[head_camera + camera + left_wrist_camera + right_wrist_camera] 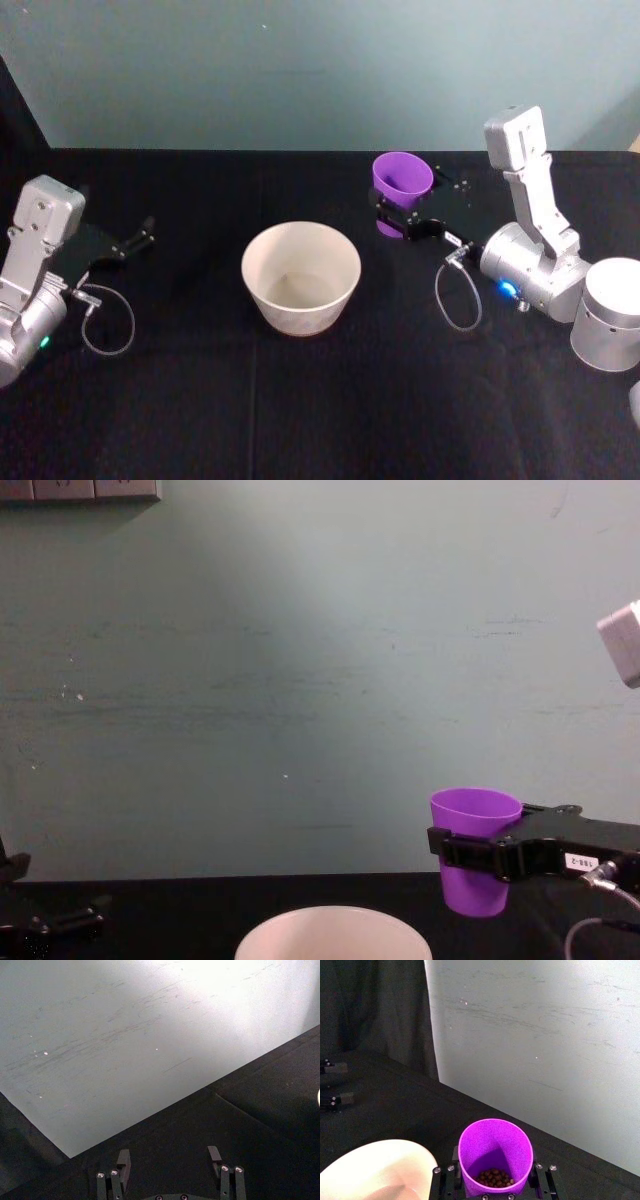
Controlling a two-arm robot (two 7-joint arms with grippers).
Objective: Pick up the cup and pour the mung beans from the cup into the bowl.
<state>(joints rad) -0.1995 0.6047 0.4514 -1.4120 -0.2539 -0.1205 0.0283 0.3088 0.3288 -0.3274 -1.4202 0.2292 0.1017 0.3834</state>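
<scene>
Your right gripper (398, 212) has its fingers pinching the small purple plastic cup (402, 180) around the middle of its wall, roughly upright and just to the right of the wide whitish round bowl (300, 318). The cup's base shows below the fingers, and it is clear of the black tabletop (180, 400). A small heap of brown mung beans (495, 1178) lies at the cup's bottom, the chest view cuts off the bowl below its rim, and your left gripper (169, 1157) sits at the table's left with fingers spread.
</scene>
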